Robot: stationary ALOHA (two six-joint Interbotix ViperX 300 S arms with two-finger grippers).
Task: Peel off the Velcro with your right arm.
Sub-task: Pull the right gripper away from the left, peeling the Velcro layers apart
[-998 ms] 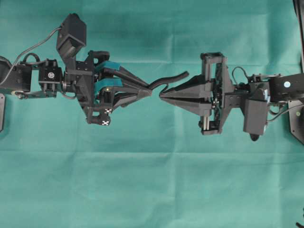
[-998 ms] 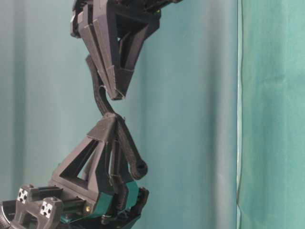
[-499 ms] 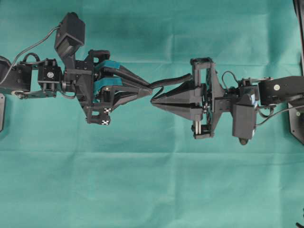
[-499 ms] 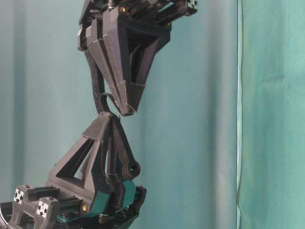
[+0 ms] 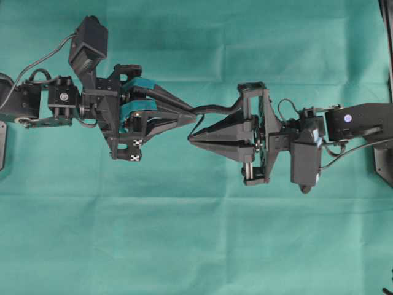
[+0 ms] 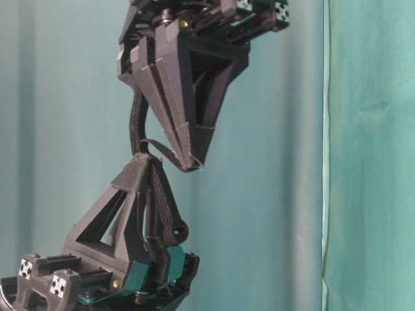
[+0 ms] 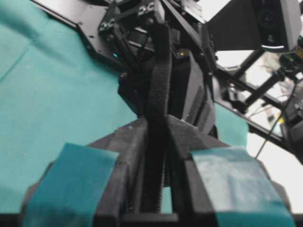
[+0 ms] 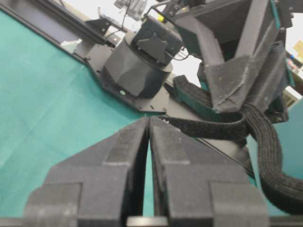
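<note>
The Velcro (image 5: 218, 109) is a black strip held in the air between both arms. My left gripper (image 5: 194, 115), with teal finger pads (image 7: 71, 175), is shut near the middle of it; the strip (image 7: 158, 90) runs out between its jaws. My right gripper (image 5: 190, 139), all black and pointed, is shut at its tips (image 8: 149, 119) on a thin layer (image 8: 208, 128) that curls off the thicker strip (image 8: 270, 156). In the table-level view this layer (image 6: 159, 148) bends from the strip (image 6: 135, 120) over to the right gripper (image 6: 188, 167), just beside the left gripper (image 6: 146, 159).
Green cloth (image 5: 196, 246) covers the whole table. The left arm's grey cable (image 5: 43, 58) arcs at the far left. Black frame parts (image 5: 387, 43) stand along the right edge. A cloth backdrop with a vertical seam (image 6: 324, 155) hangs behind.
My right gripper has moved left and slightly down in the overhead view, past the left gripper's tips. The held layer has peeled further off the strip. The left gripper has stayed put.
</note>
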